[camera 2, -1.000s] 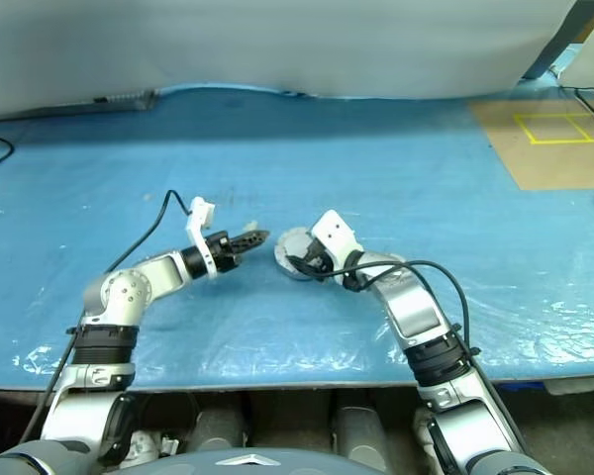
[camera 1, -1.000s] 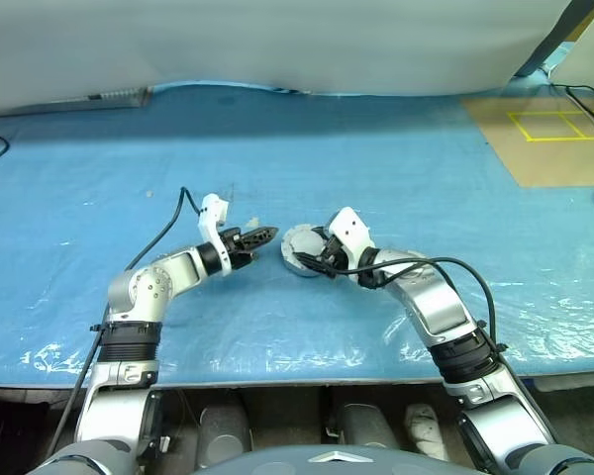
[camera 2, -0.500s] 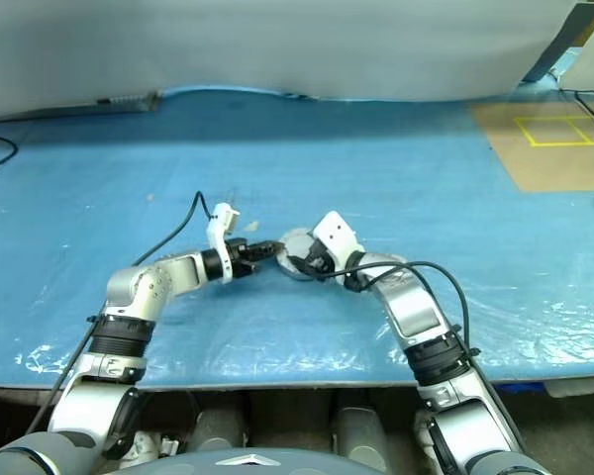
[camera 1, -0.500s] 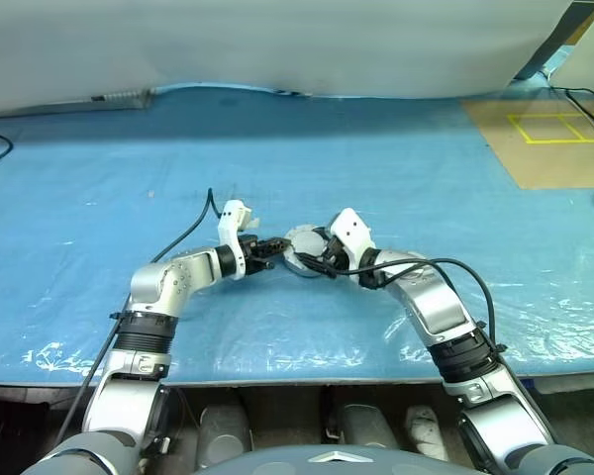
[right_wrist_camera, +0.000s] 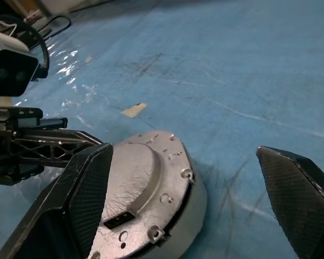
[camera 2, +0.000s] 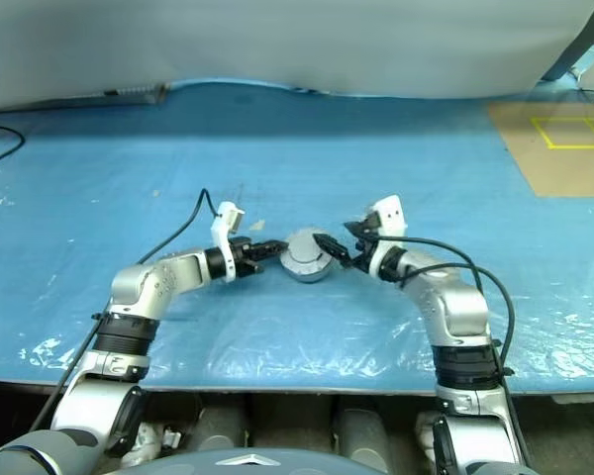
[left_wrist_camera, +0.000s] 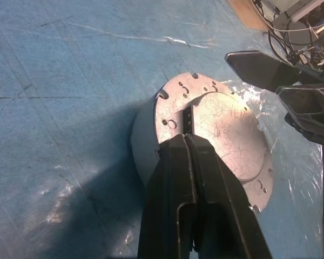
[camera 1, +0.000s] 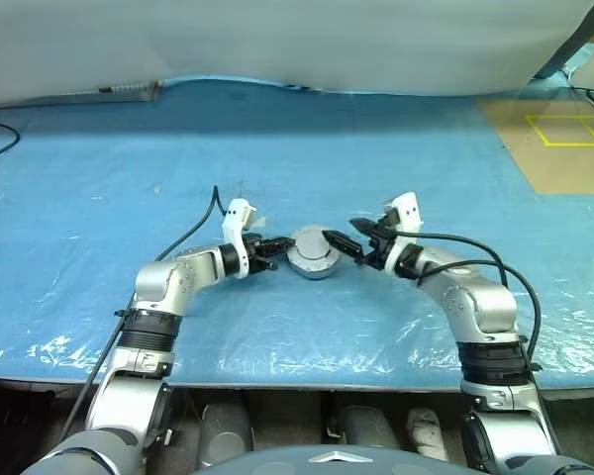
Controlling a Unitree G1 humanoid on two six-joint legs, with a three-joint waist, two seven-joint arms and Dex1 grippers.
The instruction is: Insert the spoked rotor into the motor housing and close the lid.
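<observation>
The motor housing (camera 1: 313, 253) lies on the blue table cover (camera 1: 307, 148), near the front middle of the table, between the two grippers. It is a round, low metal drum of silver-grey colour. Its upper face is flat and pale, with fine scratches, a raised round plate in the middle, a small dark rectangular slot, and several little holes and notches near the rim. The side wall is smooth and a little darker. It seems to rest slightly tilted on the cover, but I cannot say this for sure. No windings or spokes are visible from this side.

The left gripper (camera 1: 275, 244) comes from the left with its black fingers (left_wrist_camera: 197, 183) pressed together, nothing between them. In the left wrist view the tips lie over the edge of the housing's face, just before the dark slot; if they really touch the metal I cannot tell.

The right gripper (camera 1: 345, 244) is on the other side of the housing with its fingers spread wide. The fingers (right_wrist_camera: 83, 186) are black with a fine woven texture and pointed ends. One of them is close over the face of the housing, the other is well apart from it, over the cover.

The cover is a thin blue plastic sheet, shiny and wrinkled, with some dark scratch marks and a small beige scrap (right_wrist_camera: 133, 110) lying near the housing.
</observation>
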